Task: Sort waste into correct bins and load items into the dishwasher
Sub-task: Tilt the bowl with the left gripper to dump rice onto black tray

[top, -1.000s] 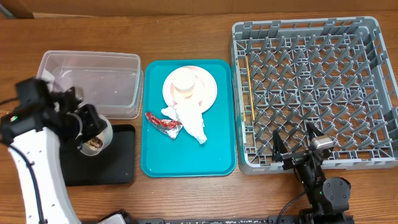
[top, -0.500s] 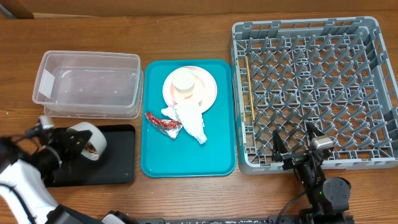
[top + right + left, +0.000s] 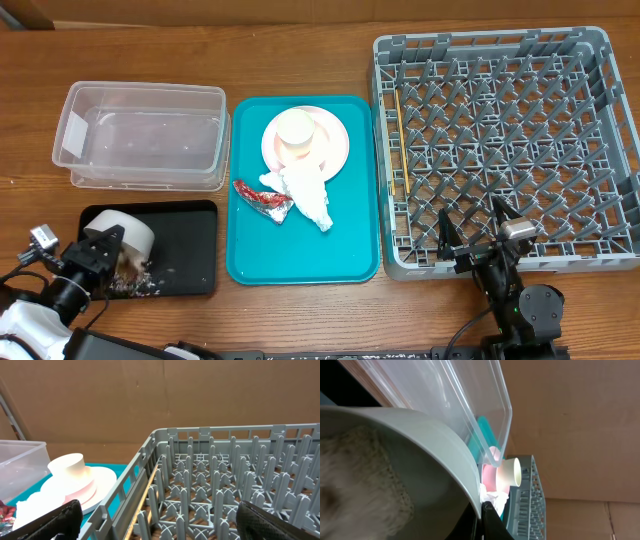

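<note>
My left gripper [image 3: 97,255] is shut on the rim of the white bowl [image 3: 124,233] and holds it tipped on its side over the black tray [image 3: 185,250]. Rice and brown scraps [image 3: 135,283] lie on the tray below it. In the left wrist view the bowl [image 3: 420,455] fills the lower left of the frame, with rice [image 3: 355,475] still inside. The pink plate [image 3: 330,150] with the cream cup [image 3: 297,130], the napkin [image 3: 308,192] and the foil wrapper [image 3: 262,197] sit on the teal tray [image 3: 350,235]. My right gripper [image 3: 490,245] is open and empty at the front edge of the dish rack [image 3: 500,130]. A pink bowl is in view under the cream cup.
The clear tub [image 3: 145,135] stands behind the black tray. A thin wooden stick [image 3: 398,140] lies along the rack's left wall. The right wrist view shows the rack pegs [image 3: 225,475], the cup [image 3: 67,467] and the plate [image 3: 97,485].
My left arm has swung down to the front left with the white bowl and tipped it over the black tray. Rice and scraps now lie on the tray. The right arm has not moved.
</note>
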